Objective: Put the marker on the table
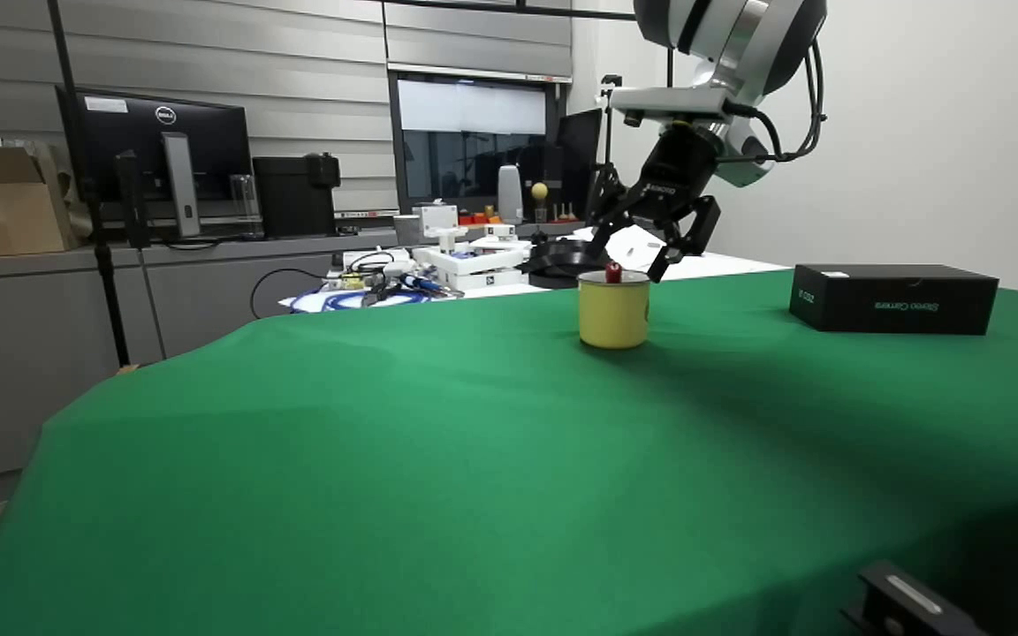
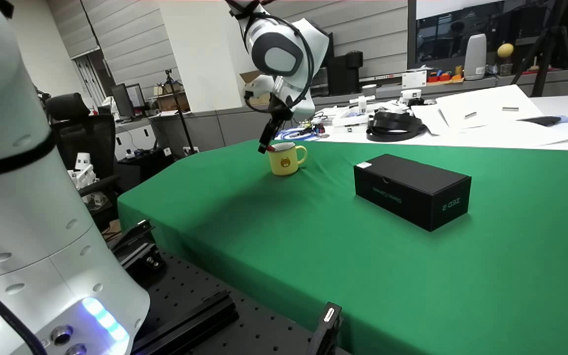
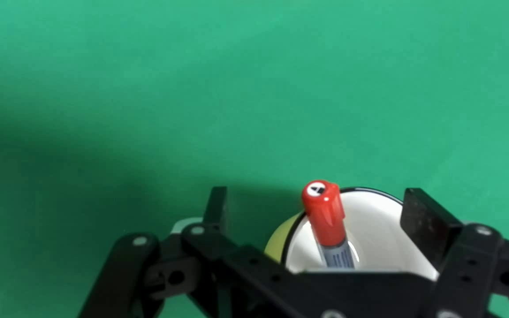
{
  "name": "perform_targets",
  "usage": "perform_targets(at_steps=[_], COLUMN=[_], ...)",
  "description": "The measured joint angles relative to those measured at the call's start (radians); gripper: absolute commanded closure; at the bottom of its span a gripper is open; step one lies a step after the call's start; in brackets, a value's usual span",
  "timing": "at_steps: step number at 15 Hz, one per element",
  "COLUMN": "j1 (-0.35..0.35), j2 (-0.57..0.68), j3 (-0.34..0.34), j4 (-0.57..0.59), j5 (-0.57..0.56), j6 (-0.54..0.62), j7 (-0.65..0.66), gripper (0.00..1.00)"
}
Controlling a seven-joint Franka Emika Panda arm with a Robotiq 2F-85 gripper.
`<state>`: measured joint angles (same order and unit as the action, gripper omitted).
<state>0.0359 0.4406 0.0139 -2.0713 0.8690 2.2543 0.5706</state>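
Sitting cap-up in cup [image 1: 612, 314], marker [image 3: 326, 216] was grabbable; gripper [image 3: 318, 205] hung spread wide, empty, probably to straddle it.

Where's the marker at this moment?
The marker sits inside the yellow cup, low and right of centre in the wrist view, framed by the open gripper.

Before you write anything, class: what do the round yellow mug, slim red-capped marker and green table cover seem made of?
Round yellow mug: glossy, probably enamelled metal, given the dark rim and shiny white inside; possibly ceramic.
Slim red-capped marker: glossy, likely plastic; the cap catches a bright highlight.
Green table cover: matte, likely fabric; it creases softly and drapes over the edge.
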Motion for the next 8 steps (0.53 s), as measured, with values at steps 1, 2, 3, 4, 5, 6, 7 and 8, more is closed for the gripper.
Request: perform_targets(at_steps=[1,2,3,4,5,6,7,8], j1=[0.001,0.001,0.001,0.001,0.002,0.003,0.004,0.005], j2=[0.001,0.001,0.001,0.001,0.001,0.001,0.001,0.001], j3=[0.0,0.0,0.0,0.0,0.0,0.0,0.0,0.0], j4=[0.0,0.0,0.0,0.0,0.0,0.0,0.0,0.0], j5=[0.0,0.001,0.001,0.001,0.0,0.0,0.0,0.0], j6=[0.005,0.009,0.013,0.017,0.022,0.028,0.032,0.035], j7=[0.0,-0.002,-0.002,-0.002,-0.002,-0.002,-0.002,-0.003], gripper=[0.26,0.32,0.41,0.47,0.54,0.61,0.67,0.75])
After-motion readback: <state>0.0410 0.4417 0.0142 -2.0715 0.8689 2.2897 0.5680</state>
